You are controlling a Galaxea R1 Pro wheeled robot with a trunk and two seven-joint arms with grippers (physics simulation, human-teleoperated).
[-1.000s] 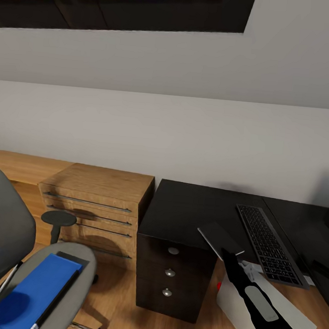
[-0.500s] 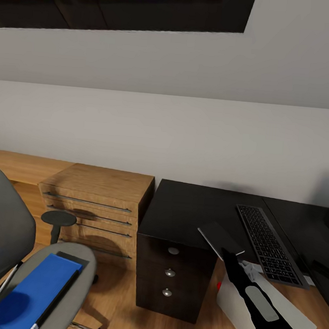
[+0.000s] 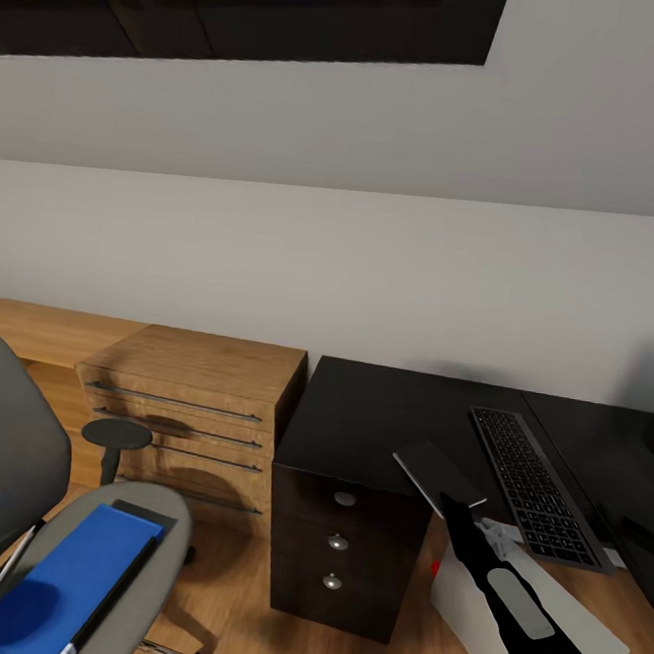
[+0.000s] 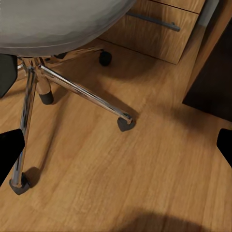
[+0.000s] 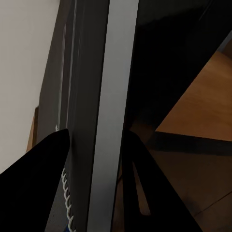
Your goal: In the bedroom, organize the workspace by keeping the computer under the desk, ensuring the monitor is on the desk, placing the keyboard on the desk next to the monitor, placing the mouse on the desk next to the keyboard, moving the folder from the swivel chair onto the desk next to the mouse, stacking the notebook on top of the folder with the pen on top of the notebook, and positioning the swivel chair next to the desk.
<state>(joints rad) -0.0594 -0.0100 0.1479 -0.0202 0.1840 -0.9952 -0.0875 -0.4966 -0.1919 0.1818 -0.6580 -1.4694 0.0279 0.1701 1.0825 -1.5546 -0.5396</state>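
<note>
No change across last second: notebook (image 3: 439, 476) pinched in right gripper (image 3: 457, 504), poised over desk (image 3: 359, 419).
Pale edge clamped between the jaws in right wrist view; dark desk just beyond them. Folder (image 3: 62, 582) on swivel chair (image 3: 16, 478), well away; stacking order not ready. Left gripper (image 4: 116, 145) spread wide above floor.

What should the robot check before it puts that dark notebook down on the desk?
1. Right gripper holds the notebook: ok, fingers either side of it.
2. Bare desk under it: ok.
3. Keyboard on the desk: ok.
4. Folder on the desk first: not ok, it lies on the chair seat.
5. Left gripper free: ok, open over the floor.
6. Mouse placed: cannot tell.
</note>
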